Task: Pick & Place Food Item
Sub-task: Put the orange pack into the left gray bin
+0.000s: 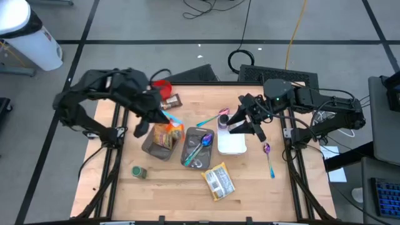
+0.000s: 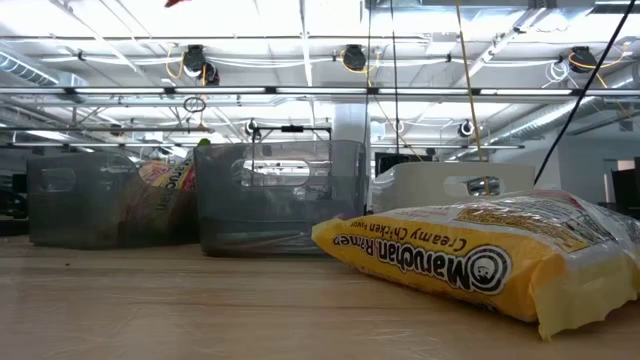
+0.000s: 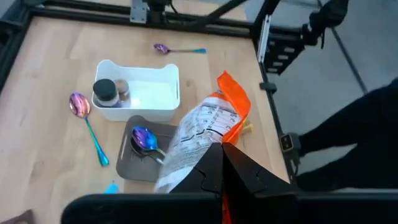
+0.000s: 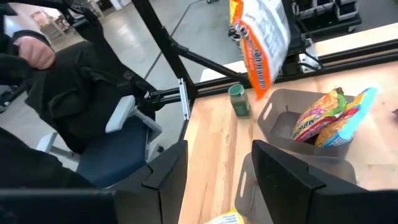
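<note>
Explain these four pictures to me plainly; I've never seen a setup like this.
Two robot arms work at a wooden table. One picture looks straight down, one looks level across the tabletop, and two come from cameras on the arms' wrists. The left claw is shut on an orange snack bag, held above a grey bin that already contains snacks. The right claw hangs open near a white bin. A second grey bin holds spoons. A yellow ramen packet, a small green can and a loose spoon lie on the table.
</note>
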